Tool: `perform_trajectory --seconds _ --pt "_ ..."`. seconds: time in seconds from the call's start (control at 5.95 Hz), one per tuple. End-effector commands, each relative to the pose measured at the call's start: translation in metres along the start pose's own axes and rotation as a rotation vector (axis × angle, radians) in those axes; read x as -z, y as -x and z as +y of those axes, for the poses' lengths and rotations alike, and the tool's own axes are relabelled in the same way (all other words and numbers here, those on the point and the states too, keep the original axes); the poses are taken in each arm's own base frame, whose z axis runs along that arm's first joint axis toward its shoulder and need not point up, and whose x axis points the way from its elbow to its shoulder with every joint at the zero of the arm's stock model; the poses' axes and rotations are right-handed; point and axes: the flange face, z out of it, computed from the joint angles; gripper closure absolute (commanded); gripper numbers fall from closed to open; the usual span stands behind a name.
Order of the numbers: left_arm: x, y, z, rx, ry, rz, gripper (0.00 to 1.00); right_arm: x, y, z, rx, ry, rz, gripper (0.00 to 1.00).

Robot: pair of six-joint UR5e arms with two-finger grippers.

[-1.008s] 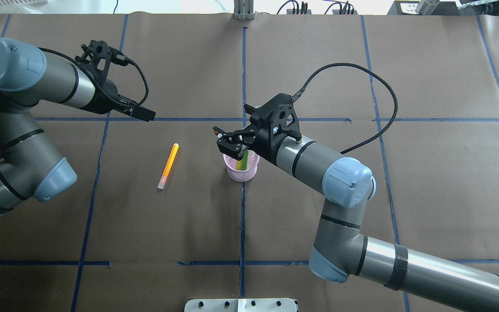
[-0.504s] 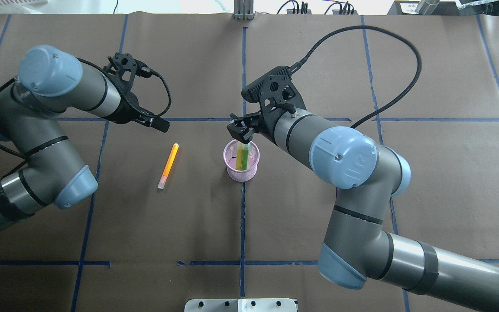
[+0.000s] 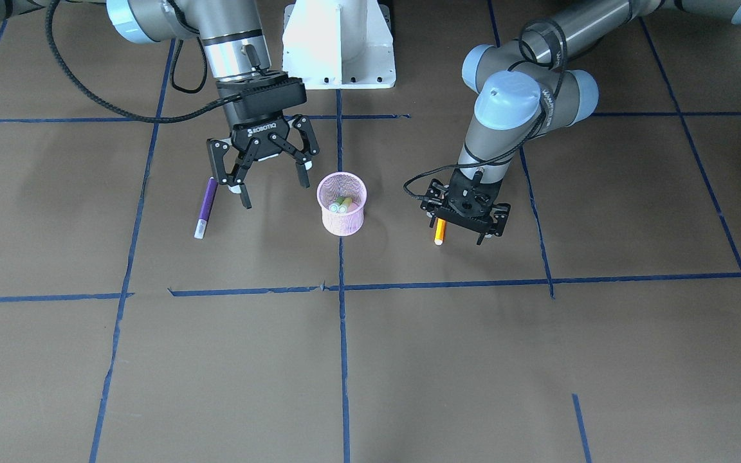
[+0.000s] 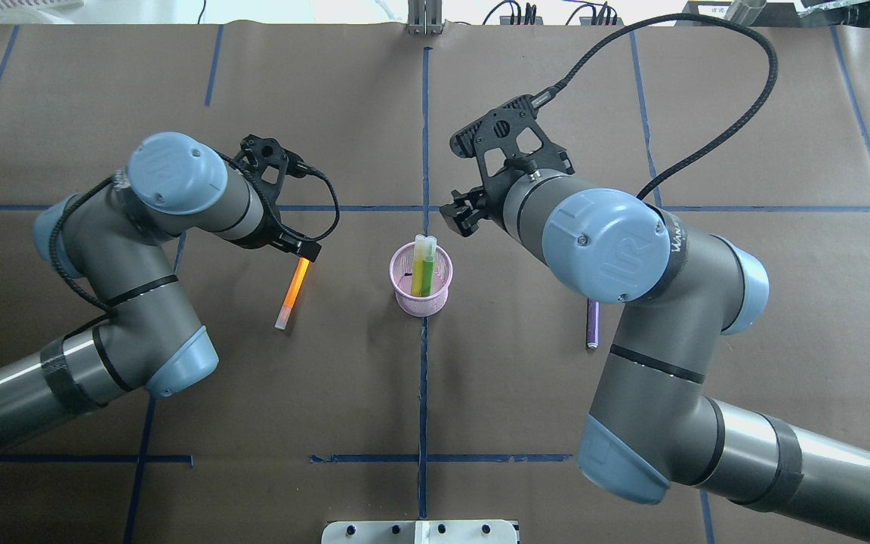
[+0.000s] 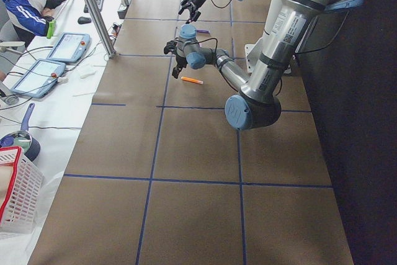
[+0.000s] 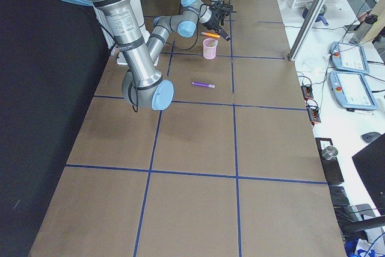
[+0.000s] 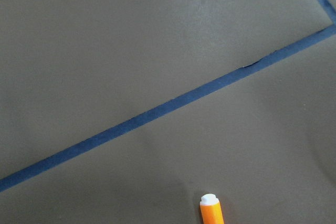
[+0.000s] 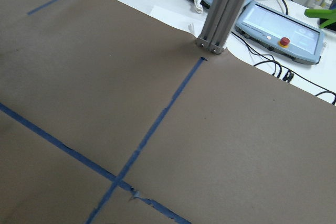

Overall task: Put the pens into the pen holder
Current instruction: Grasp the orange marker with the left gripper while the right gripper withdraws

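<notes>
Brown counter with the pink pen holder standing at its middle, a yellow and a green pen upright inside. Left gripper hangs over the far end of the orange pen, which lies flat with its long axis running back toward the robot, slightly slanted. That gripper is spread open. Right gripper gapes wide and empty, purple pen flat just outboard.

right claw spread by purple pen | left claw over orange pen | holder: yellow and green pens
</notes>
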Motion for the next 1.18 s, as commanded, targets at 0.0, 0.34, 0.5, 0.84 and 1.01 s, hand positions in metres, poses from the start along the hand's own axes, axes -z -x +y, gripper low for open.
perform_trajectory --seconds 0.0,0.34,0.5,0.84,1.01 --pt "-0.009 -0.012 0.003 0.035 0.01 -0.002 0.0 -0.011 -0.06 -0.005 -0.059 0.137 -0.027 0.0" --pt "-0.017 -0.023 0.014 0.021 0.03 0.005 0.0 -0.008 -0.083 -0.014 -0.094 0.198 -0.075 0.0" --pt "-0.024 -0.024 0.016 0.018 0.039 0.001 0.0 -0.009 -0.084 -0.013 -0.094 0.198 -0.075 0.0" --pt "-0.025 -0.022 0.016 0.012 0.04 -0.002 0.12 -0.009 -0.083 -0.013 -0.092 0.197 -0.08 0.0" --pt "-0.026 -0.021 0.016 0.011 0.041 -0.001 0.29 -0.008 -0.083 -0.014 -0.092 0.193 -0.082 0.0"
